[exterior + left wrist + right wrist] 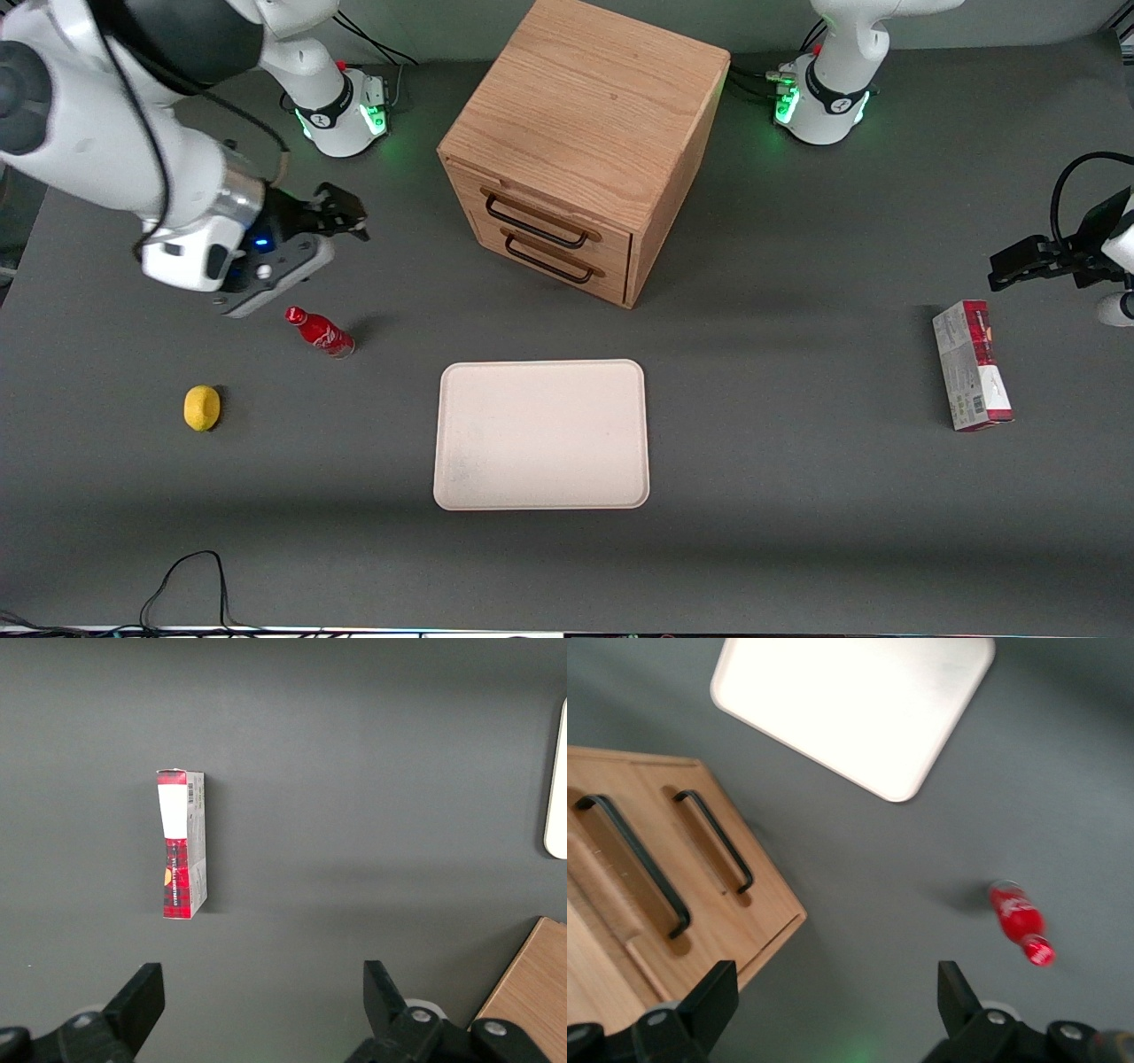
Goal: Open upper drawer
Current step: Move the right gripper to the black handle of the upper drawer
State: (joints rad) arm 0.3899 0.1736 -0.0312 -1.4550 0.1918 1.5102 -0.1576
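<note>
**Worktop layout with the end effector held above its working-arm end**

A matte dark-grey worktop (pixel 780 496) fills the scene, its covering smooth and evenly lit, with soft shadows beside each object; a black cable (pixel 190 576) loops onto its edge nearest the front camera; two white arm bases with green lights, one (pixel 341 111) and the other (pixel 824 102), stand along the edge farthest from that camera, with a pale wall strip above them. The end effector (pixel 341 217) hangs above the worktop at the working arm's end, its two black fingers (pixel 709 997) spread wide apart and holding nothing. The oak cabinet (pixel 585 115) stands toward the table's middle, well apart from the end effector and turned at an angle to the front camera; its upper drawer (pixel 549 213) is fully closed, flush with the cabinet face, its thin black wire handle (pixel 536 221) untouched; the lower drawer (pixel 554 252) sits directly beneath it, likewise closed. A red bottle (pixel 321 331) stands near the end effector, nearer to the front camera than it; a yellow lemon (pixel 202 408) lies nearer to the camera again, apart from the bottle. A pale rectangular tray (pixel 540 434) with rounded corners lies flat in front of the cabinet, well apart from the end effector. A red-and-white carton (pixel 972 365) rests on the worktop toward the parked arm's end, farthest of all from the end effector.
</note>
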